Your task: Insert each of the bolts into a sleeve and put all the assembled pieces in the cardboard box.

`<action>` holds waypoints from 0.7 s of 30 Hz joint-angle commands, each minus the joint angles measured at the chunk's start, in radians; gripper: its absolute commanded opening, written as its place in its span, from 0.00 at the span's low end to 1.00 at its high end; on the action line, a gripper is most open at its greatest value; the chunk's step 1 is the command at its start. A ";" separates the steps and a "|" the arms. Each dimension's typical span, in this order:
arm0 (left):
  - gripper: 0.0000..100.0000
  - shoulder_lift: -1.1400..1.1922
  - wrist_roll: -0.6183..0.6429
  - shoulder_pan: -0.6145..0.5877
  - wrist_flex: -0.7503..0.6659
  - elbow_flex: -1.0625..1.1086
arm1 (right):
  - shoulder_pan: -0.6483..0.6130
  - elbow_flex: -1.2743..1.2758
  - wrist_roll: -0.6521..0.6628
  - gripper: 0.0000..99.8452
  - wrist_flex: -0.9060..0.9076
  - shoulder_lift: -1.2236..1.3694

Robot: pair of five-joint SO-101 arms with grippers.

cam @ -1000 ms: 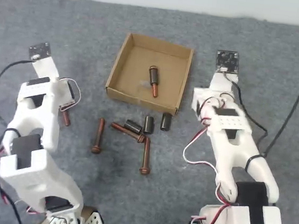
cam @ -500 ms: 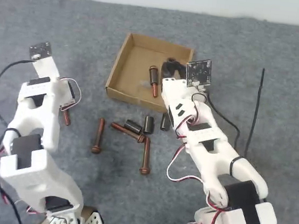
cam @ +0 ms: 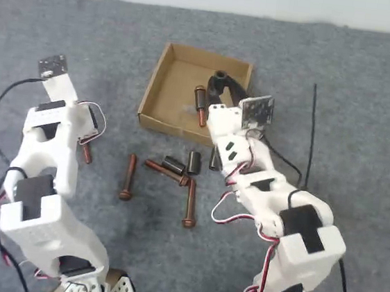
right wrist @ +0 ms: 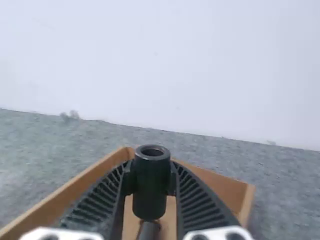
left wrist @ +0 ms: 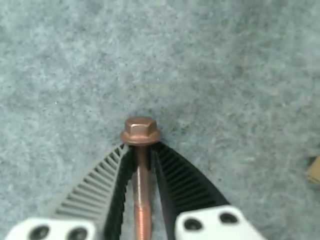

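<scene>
Inside the shallow brown cardboard box (cam: 154, 79) lay one finished piece (cam: 200, 105), a copper bolt in a black sleeve, so most of the job looked undone. Over the box, the right gripper (right wrist: 150, 172) pinched another black cylindrical sleeve (right wrist: 150, 182); whether it held a bolt was unclear. On the grey carpet (cam: 328, 76) lay three loose bolts (cam: 129, 177) (cam: 166, 171) (cam: 190, 203) and three loose sleeves (cam: 173, 163) (cam: 193, 162) (cam: 213, 160). The left gripper (left wrist: 141, 150) clamped a fifth bolt (left wrist: 141, 132).

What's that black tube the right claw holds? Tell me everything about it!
The sleeve is a short black tube, smooth and plastic-looking, with a round hole open at its end. The ribbed black fingers of the right gripper squeeze it on both sides, and its open end sticks out past their tips. It hangs over the cardboard box.
</scene>
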 commanded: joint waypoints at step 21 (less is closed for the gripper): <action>0.01 -0.078 -0.005 0.009 -0.021 -0.001 | -0.110 0.614 0.034 0.01 -0.596 -0.064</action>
